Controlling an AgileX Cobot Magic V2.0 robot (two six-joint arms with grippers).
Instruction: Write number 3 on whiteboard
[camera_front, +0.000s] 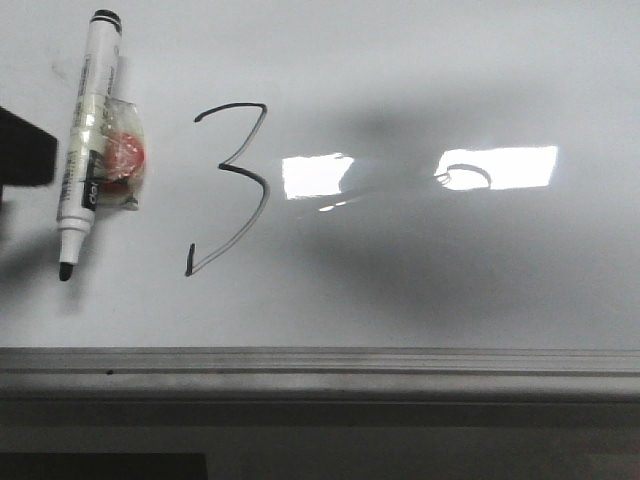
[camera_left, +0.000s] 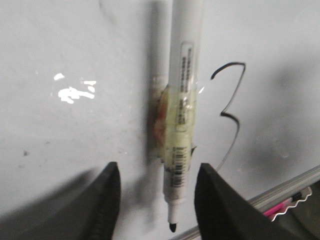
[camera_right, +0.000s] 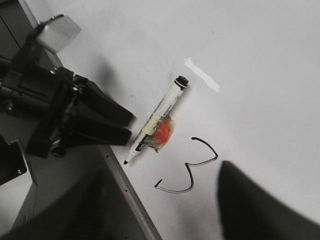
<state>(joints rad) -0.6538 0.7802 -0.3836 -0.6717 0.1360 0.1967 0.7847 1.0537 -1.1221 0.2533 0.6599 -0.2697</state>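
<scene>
The whiteboard (camera_front: 450, 290) fills the front view and carries the number 3 (camera_front: 232, 190), a thin black angular figure with a hooked tail. Left of it a white marker (camera_front: 88, 140) lies flat on the board, tip uncapped, with a taped orange lump (camera_front: 125, 155) on its side. My left gripper (camera_left: 160, 200) is open; its fingers (camera_left: 107, 200) straddle the marker's tip end (camera_left: 175, 200) without touching it, and the number 3 (camera_left: 232, 112) lies just beside. My right gripper (camera_right: 158, 215) is open and empty above the number 3 (camera_right: 192, 170), well apart from the marker (camera_right: 152, 125).
A grey metal rail (camera_front: 320, 365) runs along the board's lower edge, with a darker ledge below it. A pink strip (camera_left: 282, 207) lies beyond the rail (camera_left: 290, 190). Bright light reflections (camera_front: 495, 167) sit on the board to the right of the figure.
</scene>
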